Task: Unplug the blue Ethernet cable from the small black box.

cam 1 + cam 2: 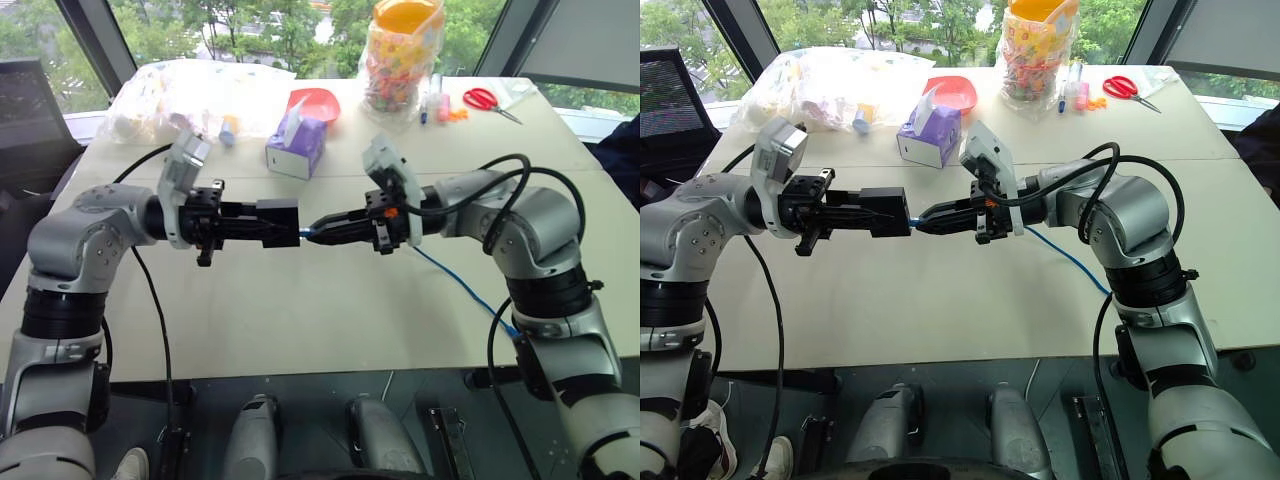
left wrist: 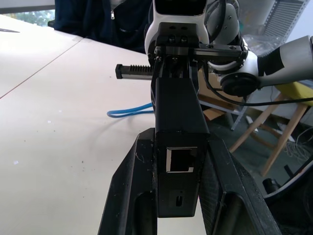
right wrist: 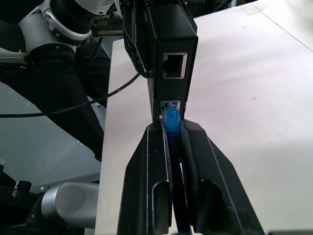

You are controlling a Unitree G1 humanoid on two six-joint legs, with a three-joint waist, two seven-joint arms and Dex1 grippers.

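Observation:
My left gripper (image 1: 262, 221) is shut on the small black box (image 1: 279, 220) and holds it level above the table. In the left wrist view the box (image 2: 178, 112) sits between both fingers (image 2: 131, 196), with an empty port facing the camera. The blue Ethernet cable (image 1: 462, 286) trails from my right arm over the table. Its plug (image 3: 171, 116) sits in the lower port of the box (image 3: 171, 29). My right gripper (image 3: 172, 127) is shut on the cable just behind the plug and meets the box head-on (image 1: 316, 229).
At the back of the pale table (image 1: 300, 320) stand a purple tissue box (image 1: 297, 146), a red bowl (image 1: 316, 102), a clear bag of items (image 1: 185, 95), a jar of sweets (image 1: 402, 60) and red scissors (image 1: 483, 98).

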